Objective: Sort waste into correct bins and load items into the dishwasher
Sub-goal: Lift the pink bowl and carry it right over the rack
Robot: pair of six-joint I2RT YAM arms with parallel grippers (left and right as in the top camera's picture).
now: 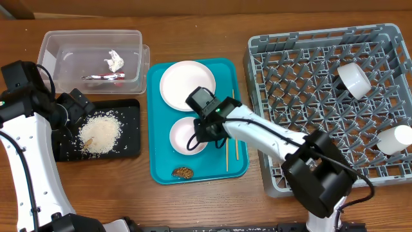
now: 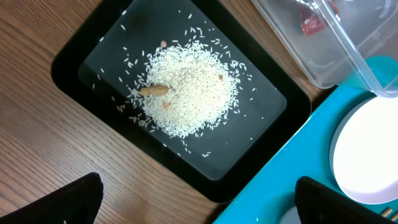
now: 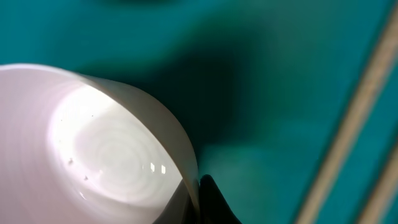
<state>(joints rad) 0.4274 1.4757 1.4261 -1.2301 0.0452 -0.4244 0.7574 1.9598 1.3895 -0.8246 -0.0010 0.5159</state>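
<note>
Between your right fingers (image 3: 212, 200) the bowl (image 1: 180, 134) rim sat clamped, chopsticks (image 1: 226, 158) close beside; left fingers (image 2: 74, 200) apart above black tray (image 2: 79, 61).

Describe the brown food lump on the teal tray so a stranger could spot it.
Find the teal tray between the black tray and the grey dish rack. At its edge nearest the robot, just past the small white bowl, lies the food lump. It is the only brown thing there; the plate and bowl are white, the chopsticks thin and pale.
</note>
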